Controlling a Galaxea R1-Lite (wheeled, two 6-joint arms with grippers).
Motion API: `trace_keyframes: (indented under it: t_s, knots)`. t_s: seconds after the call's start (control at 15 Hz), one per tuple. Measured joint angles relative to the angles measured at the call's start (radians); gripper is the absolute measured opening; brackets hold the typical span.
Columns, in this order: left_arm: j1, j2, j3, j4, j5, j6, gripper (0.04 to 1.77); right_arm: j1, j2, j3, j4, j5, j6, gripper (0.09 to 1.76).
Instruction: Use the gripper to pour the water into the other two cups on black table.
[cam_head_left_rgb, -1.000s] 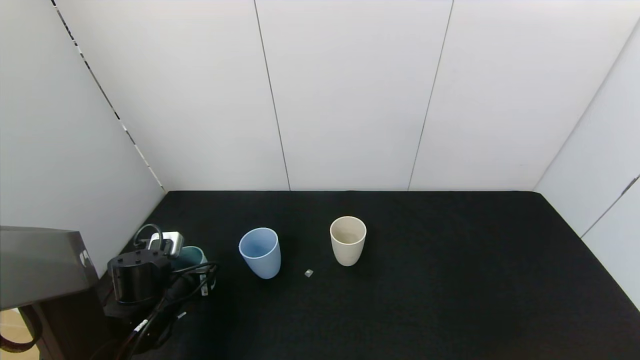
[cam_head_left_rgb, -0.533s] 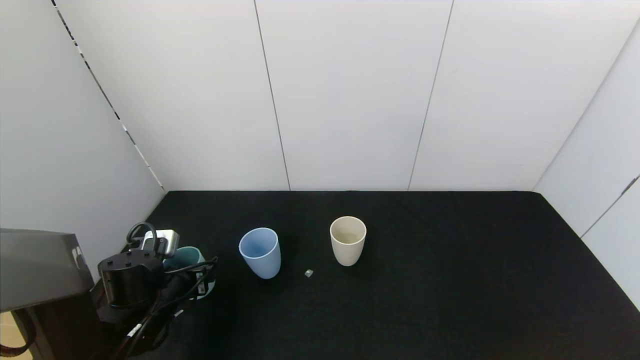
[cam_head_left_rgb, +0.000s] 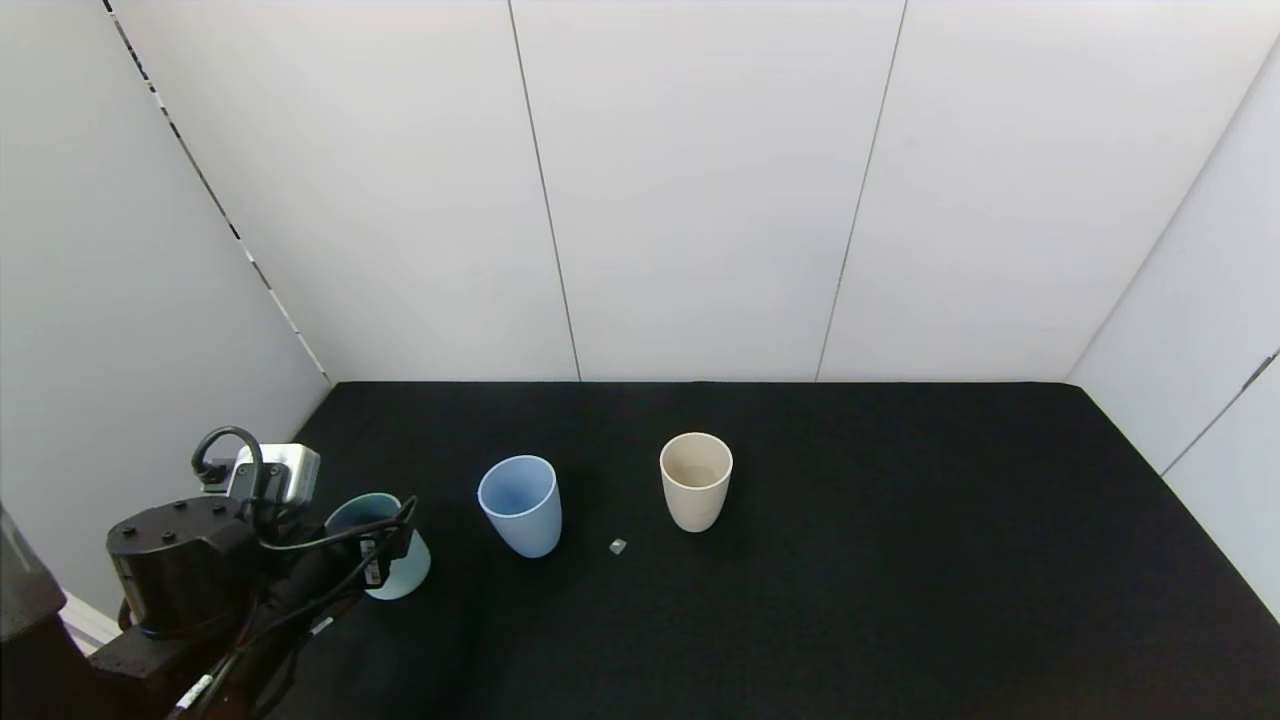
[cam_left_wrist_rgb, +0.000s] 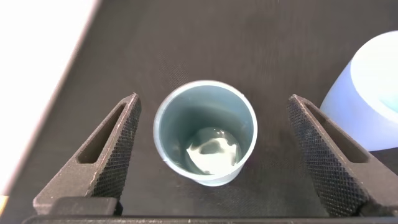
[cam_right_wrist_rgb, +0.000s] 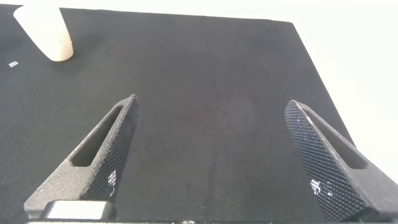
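A teal-green cup (cam_head_left_rgb: 403, 572) stands upright on the black table (cam_head_left_rgb: 850, 600) at the near left, with a little water in its bottom (cam_left_wrist_rgb: 211, 155). My left gripper (cam_head_left_rgb: 375, 545) is open; in the left wrist view (cam_left_wrist_rgb: 212, 98) its fingers stand on either side of the cup, apart from it. The light blue cup (cam_head_left_rgb: 520, 505) stands upright to the right of the teal one and shows in the left wrist view (cam_left_wrist_rgb: 373, 99). The cream-beige cup (cam_head_left_rgb: 696, 482) stands upright farther right. My right gripper (cam_right_wrist_rgb: 211, 101) is open and empty over bare table, with the beige cup (cam_right_wrist_rgb: 43, 31) far off.
A small grey bit (cam_head_left_rgb: 618, 546) lies on the table between the blue and beige cups. White walls close the table at the back and both sides; the left wall (cam_head_left_rgb: 150, 330) is close to the teal cup.
My left arm has risen above the teal cup. More of the teal cup shows now. The blue and beige cups have not moved.
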Motion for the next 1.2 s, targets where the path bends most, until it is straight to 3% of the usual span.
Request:
trace_keyframes:
  t_s: [0.4, 1.0, 1.2]
  knots:
    - [-0.008, -0.237, 0.007, 0.230, 0.007, 0.012, 1.69, 0.000, 0.000, 0.000, 0.000, 0.000, 0.000, 1.71]
    - [-0.014, -0.723, 0.000, 0.738, -0.008, -0.024, 1.71, -0.037, 0.000, 0.000, 0.000, -0.001, 0.000, 1.71]
    - [-0.033, -0.912, -0.013, 0.954, -0.025, -0.052, 1.71, -0.006, 0.000, 0.000, 0.000, 0.000, 0.001, 1.71]
